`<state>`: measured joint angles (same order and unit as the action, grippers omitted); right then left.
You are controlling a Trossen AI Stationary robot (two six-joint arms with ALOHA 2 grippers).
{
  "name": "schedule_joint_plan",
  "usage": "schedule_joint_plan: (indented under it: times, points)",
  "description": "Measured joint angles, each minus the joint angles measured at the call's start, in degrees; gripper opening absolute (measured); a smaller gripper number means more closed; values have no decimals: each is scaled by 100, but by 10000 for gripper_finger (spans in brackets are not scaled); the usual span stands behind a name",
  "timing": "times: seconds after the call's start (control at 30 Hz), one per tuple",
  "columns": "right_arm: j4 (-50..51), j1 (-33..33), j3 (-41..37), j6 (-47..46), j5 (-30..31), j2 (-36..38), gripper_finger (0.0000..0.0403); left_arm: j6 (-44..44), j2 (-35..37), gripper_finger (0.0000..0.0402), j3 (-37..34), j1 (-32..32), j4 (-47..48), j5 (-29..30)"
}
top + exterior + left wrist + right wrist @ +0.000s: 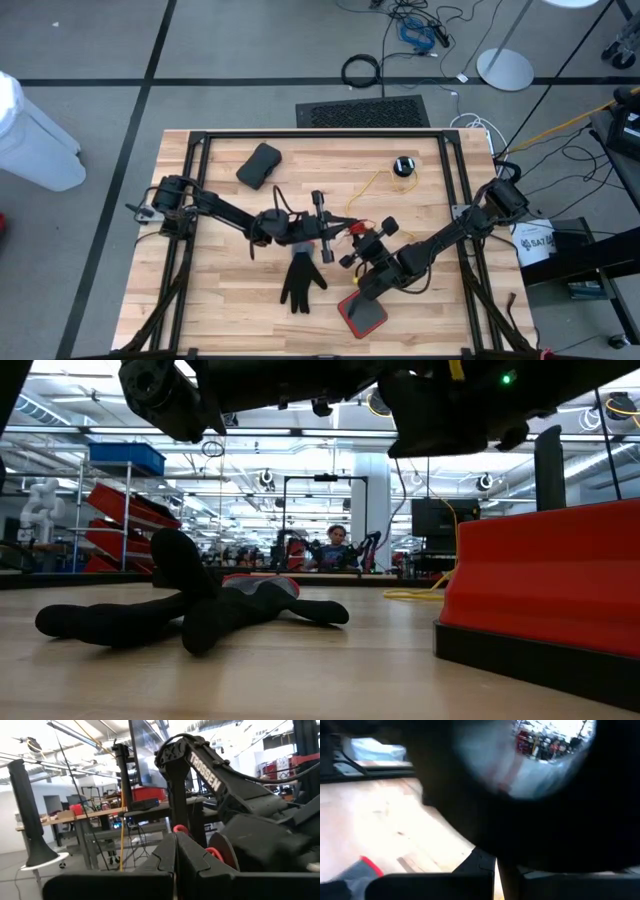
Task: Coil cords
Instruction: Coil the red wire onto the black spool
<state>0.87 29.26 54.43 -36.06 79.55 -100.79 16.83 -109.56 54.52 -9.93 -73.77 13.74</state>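
Both grippers, left point(338, 232) and right point(352, 248), clenched mid-table, apparently pinching the yellow cord point(372, 184)

left tool point(338, 232) closed (mid-table), right tool point(352, 250) closed

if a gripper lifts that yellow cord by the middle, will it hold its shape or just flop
Most likely it flops: the yellow cord is thin and lies in a loose curve on the table, so it looks limp. The black puck at its end would probably drag or dangle, pulling that side down. It looks light, and thin enough that it may slip from a loose pinch.
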Motion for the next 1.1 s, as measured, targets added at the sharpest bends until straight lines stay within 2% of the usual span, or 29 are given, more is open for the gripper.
schedule_joint_plan:
  times: [0.17, 0.63, 0.93, 1.1]
  points:
    - [-672, 0, 0, 819, -42, 2, 0, 21, 13, 6, 4, 37, 40, -29]
    - [-623, 163, 71, 856, -401, 2, 0, 318, 18, 6, 17, 17, 453, -36]
    - [-633, 205, 498, 1515, -632, 10, 1, 611, 2, 6, 9, 22, 940, 28]
    - [-297, 203, 745, 1717, -645, 10, 1, 678, 13, 6, 7, 8, 1003, 46]
